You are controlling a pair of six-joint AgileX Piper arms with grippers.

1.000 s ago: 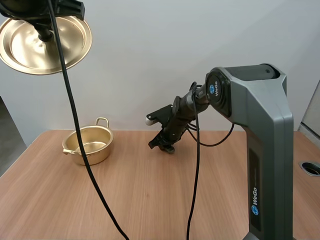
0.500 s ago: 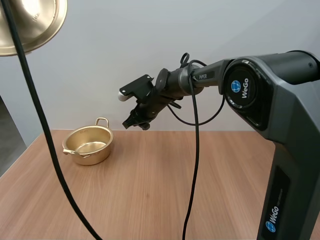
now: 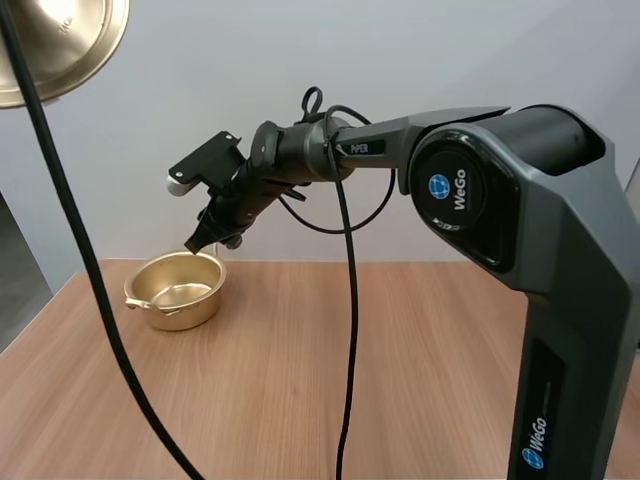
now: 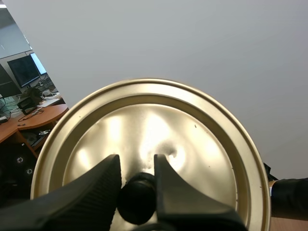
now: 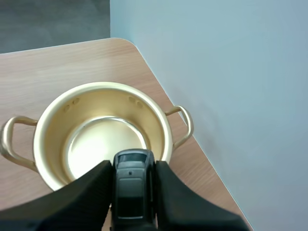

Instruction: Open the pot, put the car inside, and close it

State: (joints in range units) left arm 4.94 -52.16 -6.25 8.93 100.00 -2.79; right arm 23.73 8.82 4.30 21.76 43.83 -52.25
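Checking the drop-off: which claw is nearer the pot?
Right. The right claw, gripping the car, hangs just over the pot; the left claw holds the lid raised high, well away.

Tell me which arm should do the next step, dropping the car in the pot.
Right. The right gripper pinches the black toy car just above the rim of the open pot. The left gripper grips the lid by its knob, high and away from the pot.
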